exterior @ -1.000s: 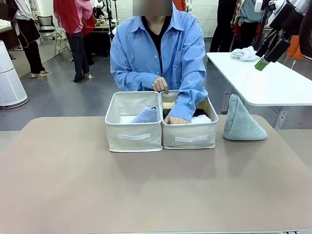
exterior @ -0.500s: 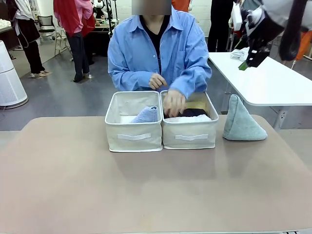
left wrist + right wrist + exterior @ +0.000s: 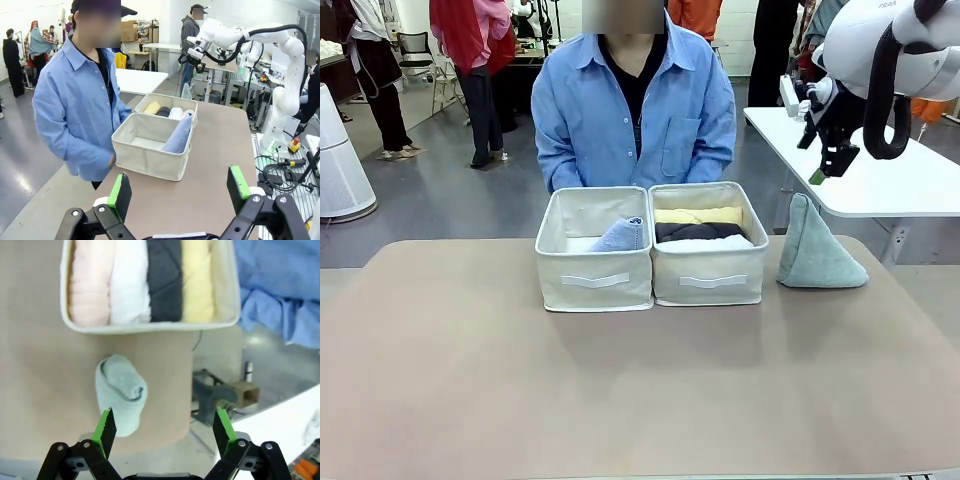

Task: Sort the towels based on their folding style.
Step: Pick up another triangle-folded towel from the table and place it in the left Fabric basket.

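- At the counter's far right edge: the pale grey-green cone towel [image 3: 817,250] stands upright on the bare counter [image 3: 620,390], a small gap from the right box [image 3: 710,272].
- The right gripper [image 3: 164,416] hangs in the air above that cone, clear of it, with jaws spread apart and nothing between them.
- Right wrist view: the cone sits off-centre, right under one finger [image 3: 106,427] and well apart from the other.
- Far middle of the counter: the right box holds four rolls side by side: pink roll [image 3: 89,285], white roll [image 3: 129,282], dark grey roll [image 3: 165,280], yellow roll [image 3: 197,280].
- The left box [image 3: 594,270] touches the right box. The light blue cone towel [image 3: 620,236] is inside, leaning on the shared wall.
- The left gripper [image 3: 178,190] is over the counter's left end, jaws apart and empty, well apart from both boxes.
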Robot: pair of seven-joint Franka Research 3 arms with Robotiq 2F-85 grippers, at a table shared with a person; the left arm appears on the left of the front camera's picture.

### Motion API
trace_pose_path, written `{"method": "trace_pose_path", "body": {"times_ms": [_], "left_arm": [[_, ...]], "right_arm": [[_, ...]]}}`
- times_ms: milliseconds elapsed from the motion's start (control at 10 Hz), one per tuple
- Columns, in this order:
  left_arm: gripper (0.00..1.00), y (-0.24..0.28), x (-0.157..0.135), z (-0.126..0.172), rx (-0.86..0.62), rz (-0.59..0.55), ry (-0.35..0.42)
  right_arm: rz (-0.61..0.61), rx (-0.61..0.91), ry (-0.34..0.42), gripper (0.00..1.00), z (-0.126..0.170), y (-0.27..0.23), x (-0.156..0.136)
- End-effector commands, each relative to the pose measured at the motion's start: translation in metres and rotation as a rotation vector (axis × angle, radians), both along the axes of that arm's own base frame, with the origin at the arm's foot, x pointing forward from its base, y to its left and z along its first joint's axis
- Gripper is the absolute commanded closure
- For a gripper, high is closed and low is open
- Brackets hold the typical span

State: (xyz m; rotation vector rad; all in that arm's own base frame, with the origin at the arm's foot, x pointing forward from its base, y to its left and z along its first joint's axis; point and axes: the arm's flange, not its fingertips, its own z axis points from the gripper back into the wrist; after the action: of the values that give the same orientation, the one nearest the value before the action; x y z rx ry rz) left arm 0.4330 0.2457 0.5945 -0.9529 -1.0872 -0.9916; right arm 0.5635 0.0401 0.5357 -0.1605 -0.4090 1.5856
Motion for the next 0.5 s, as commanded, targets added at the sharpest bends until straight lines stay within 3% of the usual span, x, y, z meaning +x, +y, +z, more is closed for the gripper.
{"method": "trace_pose_path", "body": {"times_ms": [0, 400], "left_arm": [[0.0, 0.0, -0.002, 0.001, -0.005, -0.003, -0.006], [0.0, 0.0, -0.002, 0.001, -0.005, -0.003, -0.006]], "right_arm": [[-0.015, -0.016, 0.089, 0.0, 0.002, 0.004, 0.011], [-0.012, -0.035, 0.186, 0.0, -0.033, 0.013, 0.02]]}}
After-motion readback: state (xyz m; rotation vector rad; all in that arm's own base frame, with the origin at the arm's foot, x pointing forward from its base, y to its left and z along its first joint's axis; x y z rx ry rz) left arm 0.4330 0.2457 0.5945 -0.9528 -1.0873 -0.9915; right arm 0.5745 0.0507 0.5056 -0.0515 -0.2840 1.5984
